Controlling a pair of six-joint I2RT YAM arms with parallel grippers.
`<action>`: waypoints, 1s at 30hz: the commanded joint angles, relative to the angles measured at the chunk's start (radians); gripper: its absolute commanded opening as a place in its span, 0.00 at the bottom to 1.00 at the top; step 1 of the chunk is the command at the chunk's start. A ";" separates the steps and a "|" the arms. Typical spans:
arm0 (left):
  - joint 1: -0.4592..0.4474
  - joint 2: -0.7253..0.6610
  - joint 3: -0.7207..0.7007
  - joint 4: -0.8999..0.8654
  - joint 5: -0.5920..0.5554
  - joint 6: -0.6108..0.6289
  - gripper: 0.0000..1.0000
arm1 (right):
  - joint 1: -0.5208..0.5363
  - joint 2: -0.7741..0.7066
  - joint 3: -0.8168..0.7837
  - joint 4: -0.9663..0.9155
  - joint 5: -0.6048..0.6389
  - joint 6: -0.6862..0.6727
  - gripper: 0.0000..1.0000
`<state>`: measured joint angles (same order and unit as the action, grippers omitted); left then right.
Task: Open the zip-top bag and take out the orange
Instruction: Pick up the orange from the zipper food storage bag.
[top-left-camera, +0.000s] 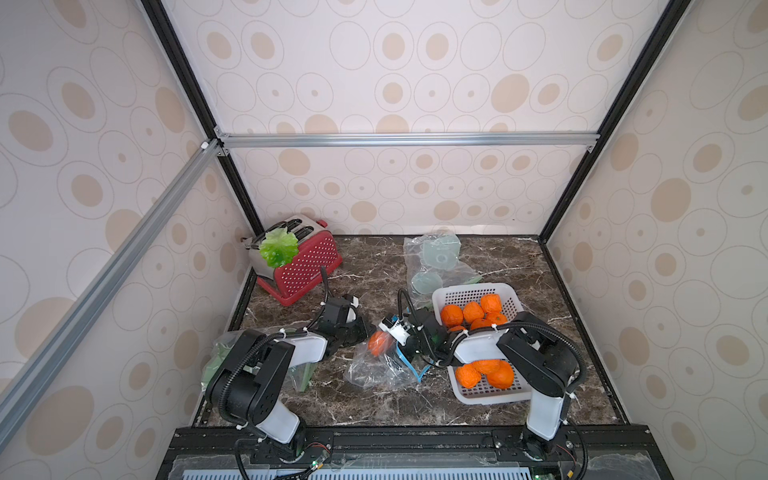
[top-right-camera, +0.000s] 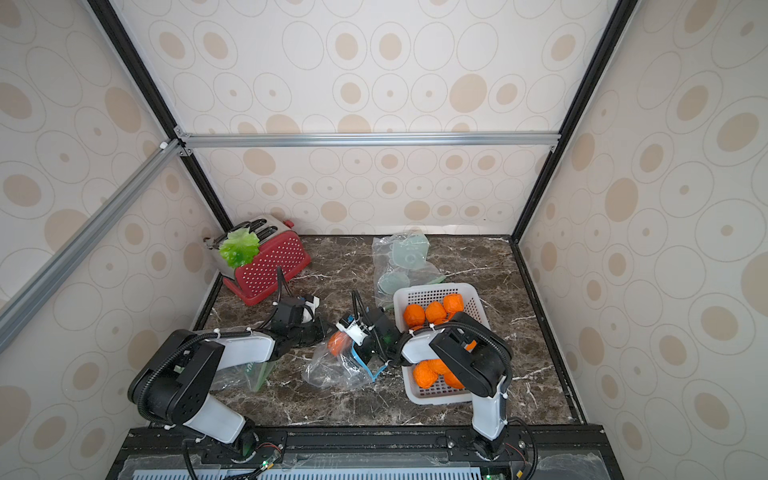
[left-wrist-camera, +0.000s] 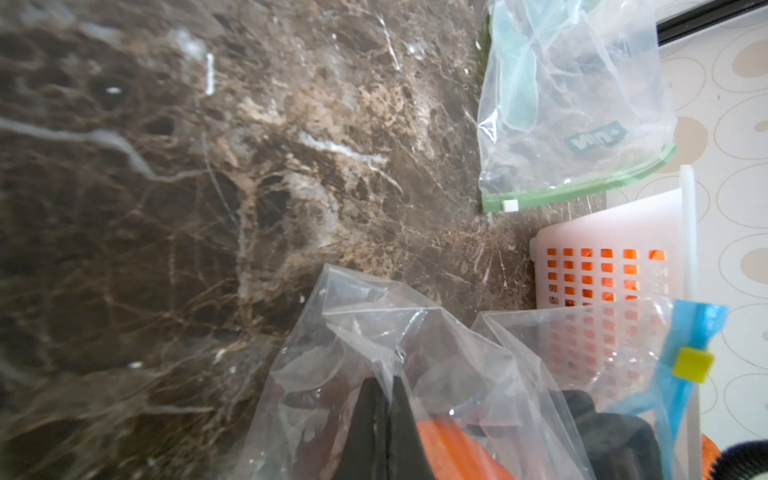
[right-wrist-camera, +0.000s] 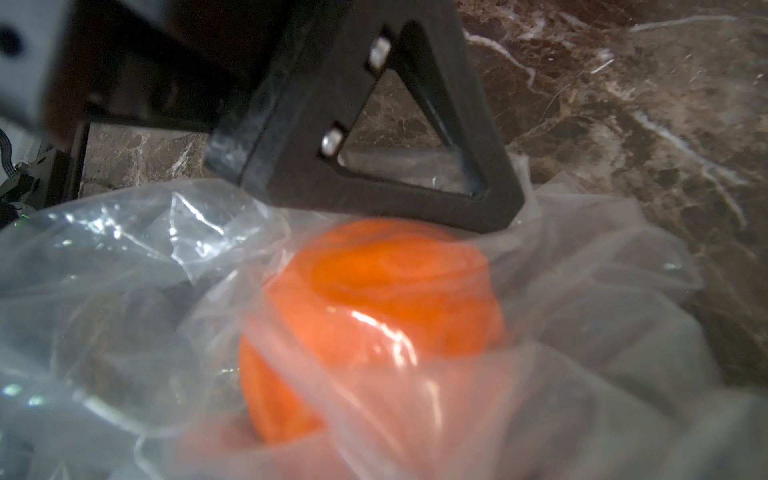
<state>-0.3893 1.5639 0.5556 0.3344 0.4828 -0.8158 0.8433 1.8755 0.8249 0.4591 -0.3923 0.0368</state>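
Orange (right-wrist-camera: 374, 320), round, inside crinkled clear zip-top bag (right-wrist-camera: 108, 266)

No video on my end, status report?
Left claw shut on bag. Right claw by orange, state unclear. Orange inside bag, film over it.

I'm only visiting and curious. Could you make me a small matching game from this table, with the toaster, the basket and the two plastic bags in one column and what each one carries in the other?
Things
1. red perforated toaster
2. white plastic basket
3. clear zip-top bag with a blue strip
4. clear zip-top bag with a green strip

Carries
A. one orange
B. pale green discs
C. green lettuce leaf on top
D. heap of oranges

Pairs: 1-C, 2-D, 3-A, 4-B
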 joint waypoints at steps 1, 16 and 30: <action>-0.067 -0.031 -0.017 -0.038 0.091 -0.017 0.00 | 0.008 -0.011 0.009 0.145 0.037 0.026 0.78; -0.109 -0.124 -0.012 -0.161 0.102 0.040 0.00 | 0.007 -0.073 -0.026 0.196 0.045 0.047 0.73; -0.054 -0.270 0.005 -0.300 -0.132 0.038 0.00 | 0.006 -0.252 -0.135 0.020 0.128 -0.117 0.69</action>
<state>-0.4599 1.3216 0.5488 0.1291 0.4145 -0.7887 0.8570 1.6783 0.7067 0.4725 -0.3153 -0.0135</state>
